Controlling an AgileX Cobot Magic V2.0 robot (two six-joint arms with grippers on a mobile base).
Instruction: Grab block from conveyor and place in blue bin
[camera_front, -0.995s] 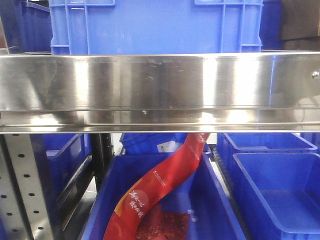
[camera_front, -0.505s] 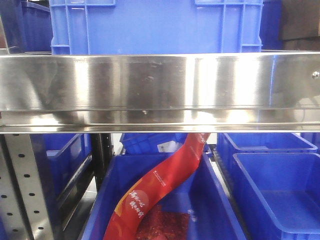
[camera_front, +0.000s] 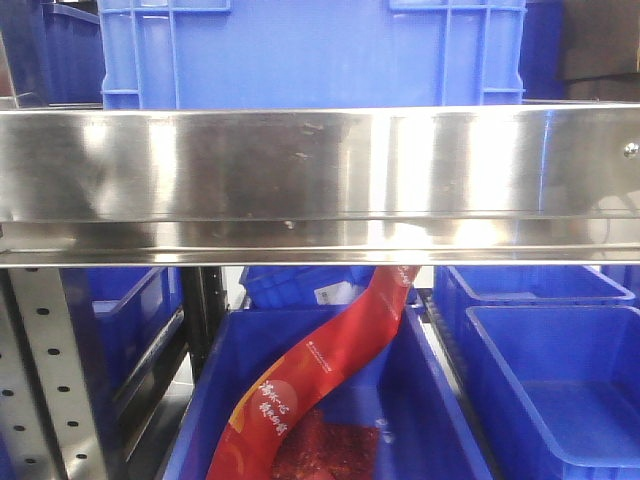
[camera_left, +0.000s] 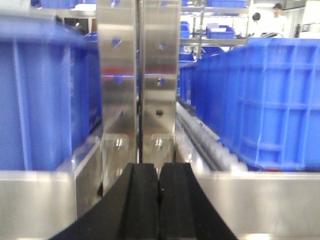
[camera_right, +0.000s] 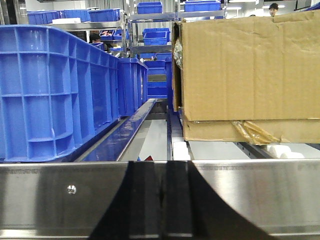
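glossy brushed-metal rail (camera_front: 320, 180), ribbed blue plastic crate (camera_right: 50, 90), matt brown cardboard box (camera_right: 250, 75).

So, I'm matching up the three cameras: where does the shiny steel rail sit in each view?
Front view: the steel rail spans the full width, upper middle.
Left wrist view: it runs low across the picture, behind the shut left gripper.
Right wrist view: it runs along the bottom, behind the shut right gripper.
Shared landmark: blue crates stand beyond the rail.

front view | steel rail (camera_front: 320, 180) reflections shifted slightly | nothing else moved
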